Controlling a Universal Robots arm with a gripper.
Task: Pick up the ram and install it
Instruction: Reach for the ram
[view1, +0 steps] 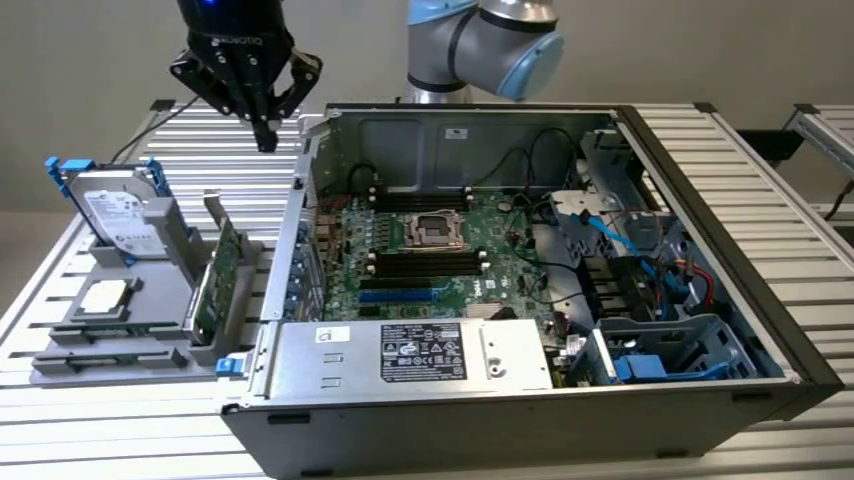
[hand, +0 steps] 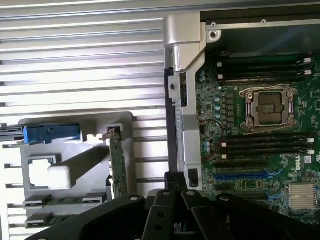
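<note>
**Ram not yet picked up**

Your gripper (view1: 266, 128) hangs over the worktop (view1: 94, 435), just outside a corner of the open computer case (view1: 534, 440), its fingers pressed together on nothing. The ram (view1: 214, 282) stands on edge in the grey holder (view1: 80, 365) beside the case, untouched. The memory slots (view1: 427, 262) inside the case look empty, so both pickup and installation remain to be done.

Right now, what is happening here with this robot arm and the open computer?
One robot arm works beside an open computer case. Its gripper is shut and empty, and hangs in the air by the case's corner, touching nothing. The ram stands on edge in a grey holder beside the case, untouched. It is not yet in the motherboard.
</note>
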